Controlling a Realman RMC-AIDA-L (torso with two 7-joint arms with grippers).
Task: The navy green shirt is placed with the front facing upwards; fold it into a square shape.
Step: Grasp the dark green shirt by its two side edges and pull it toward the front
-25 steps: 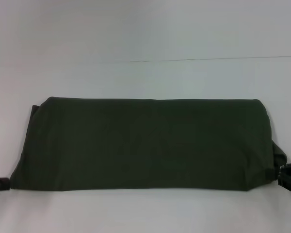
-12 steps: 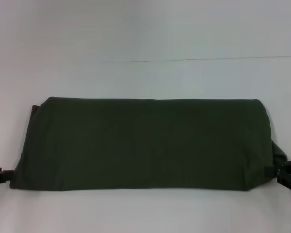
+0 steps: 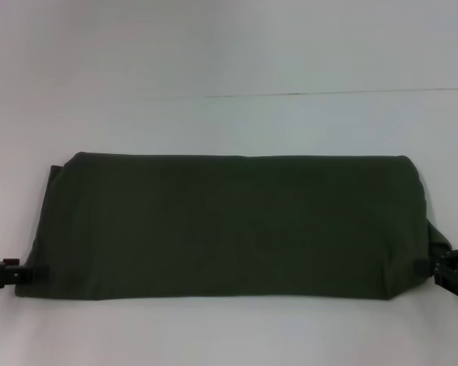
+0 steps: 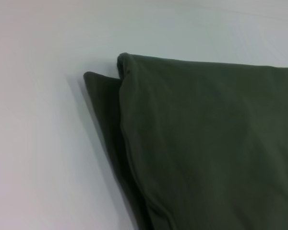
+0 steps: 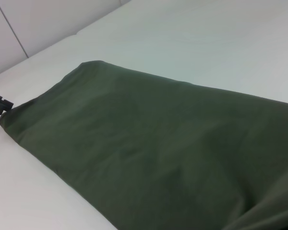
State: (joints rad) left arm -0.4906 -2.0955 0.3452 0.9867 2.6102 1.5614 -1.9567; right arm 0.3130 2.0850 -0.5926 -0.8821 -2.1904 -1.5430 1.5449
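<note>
shirt [image 3: 229,225]: long folded band on worktop [image 3: 229,61] | left pincer [image 3: 15,276]: moved in to near-left corner since a second ago, grip cannot tell | right pincer [image 3: 435,271]: at near-right corner, grip cannot tell | next: likely end fold

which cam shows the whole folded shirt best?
Head view: the navy green shirt lies in full as a wide folded band, with the left gripper and right gripper at its near corners. Left wrist view shows only one layered end; right wrist view shows a slanted partial stretch.
</note>
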